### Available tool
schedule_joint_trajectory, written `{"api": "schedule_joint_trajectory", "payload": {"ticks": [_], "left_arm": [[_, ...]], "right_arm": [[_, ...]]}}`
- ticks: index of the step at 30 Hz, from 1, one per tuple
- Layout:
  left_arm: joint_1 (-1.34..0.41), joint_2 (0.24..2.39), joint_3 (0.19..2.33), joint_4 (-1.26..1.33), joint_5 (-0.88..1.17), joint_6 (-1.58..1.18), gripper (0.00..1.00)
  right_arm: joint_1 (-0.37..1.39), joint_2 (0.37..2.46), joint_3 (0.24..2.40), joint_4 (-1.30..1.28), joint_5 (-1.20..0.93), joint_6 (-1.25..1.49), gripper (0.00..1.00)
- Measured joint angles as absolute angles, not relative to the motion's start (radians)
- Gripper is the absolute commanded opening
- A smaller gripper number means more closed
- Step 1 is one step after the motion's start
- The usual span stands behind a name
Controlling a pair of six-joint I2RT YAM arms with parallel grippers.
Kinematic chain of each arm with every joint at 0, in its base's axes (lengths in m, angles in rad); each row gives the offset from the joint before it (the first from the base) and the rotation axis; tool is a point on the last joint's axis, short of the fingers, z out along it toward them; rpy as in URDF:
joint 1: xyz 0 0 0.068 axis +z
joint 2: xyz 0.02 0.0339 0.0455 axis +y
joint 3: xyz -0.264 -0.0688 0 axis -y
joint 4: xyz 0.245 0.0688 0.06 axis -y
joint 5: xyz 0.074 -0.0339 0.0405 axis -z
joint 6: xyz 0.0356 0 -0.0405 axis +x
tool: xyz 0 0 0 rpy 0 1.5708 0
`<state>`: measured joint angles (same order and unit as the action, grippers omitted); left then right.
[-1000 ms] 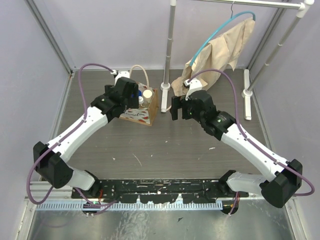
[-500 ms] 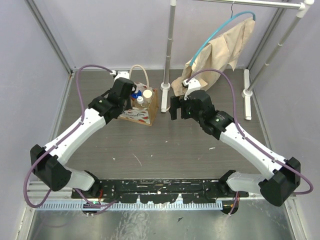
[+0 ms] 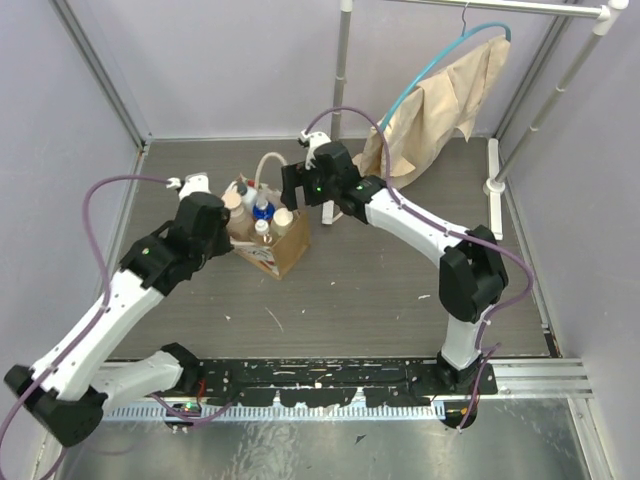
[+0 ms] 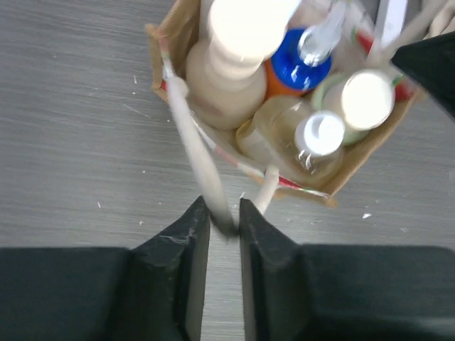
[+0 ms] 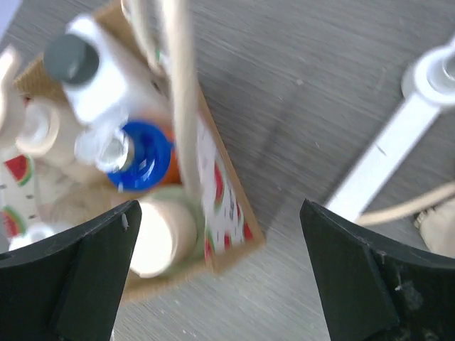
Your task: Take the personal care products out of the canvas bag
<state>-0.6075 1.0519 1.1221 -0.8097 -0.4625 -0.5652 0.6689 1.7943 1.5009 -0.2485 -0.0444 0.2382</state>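
Left gripper (image 4: 222, 211): clenched on one cream loop handle (image 4: 195, 153) of the small boxy tan-brown canvas bag (image 3: 283, 256), which stands mid-table. Contents, all inside: tan bottle with peach cap (image 4: 231, 64), slim amber bottle (image 4: 313, 142), olive-green bottle with pale lid (image 4: 366, 99), white flat-sided bottle with dark cap (image 5: 99, 78). Right gripper (image 5: 219, 213): jaws spread, empty, above the bag. Step: first extraction, by the look of it. The next move likely calls for a descent onto one cap, clear of the far handle.

The left arm (image 3: 118, 292) and the right arm (image 3: 405, 218) are built from rounded white links, joined by bulky black joint housings. A thin purple cable (image 3: 345, 110) is run in loose loops along each. The left gripper (image 4: 222, 213) is fitted with matte black, wedge-shaped fingers (image 4: 181, 249); the right gripper (image 5: 219, 213) is fitted with similar black, angular, faintly speckled ones.
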Motion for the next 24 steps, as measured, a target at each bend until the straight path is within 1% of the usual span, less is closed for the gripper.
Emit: {"api": "schedule_joint_trajectory", "payload": {"ticks": [1,2,4,5,7,9,14,24], "left_arm": [[-0.607,1.026,1.122,-0.830,-0.472,-0.570,0.52],[-0.609,0.992,1.122,-0.844,-0.488,-0.579,0.59],[-0.609,0.931,1.124,-0.865,-0.519,-0.581,0.70],[-0.609,0.908,1.126,-0.873,-0.532,-0.581,0.75],[-0.609,0.880,1.130,-0.885,-0.549,-0.580,0.80],[-0.609,0.876,1.130,-0.889,-0.552,-0.582,0.83],[-0.609,0.899,1.129,-0.896,-0.550,-0.581,0.85],[-0.609,0.887,1.129,-0.896,-0.512,-0.582,0.87]], "right_arm": [[0.671,1.815,1.531,-0.242,-0.047,0.237,0.99],[0.688,1.822,1.544,-0.238,-0.049,0.236,0.97],[0.724,1.824,1.557,-0.238,-0.043,0.228,0.86],[0.747,1.824,1.566,-0.238,-0.041,0.221,0.81],[0.784,1.824,1.583,-0.248,-0.039,0.211,0.75],[0.821,1.824,1.613,-0.276,-0.038,0.206,0.73],[0.883,1.824,1.629,-0.290,-0.010,0.189,0.74],[0.886,1.814,1.560,-0.246,0.059,0.179,0.74]]}}
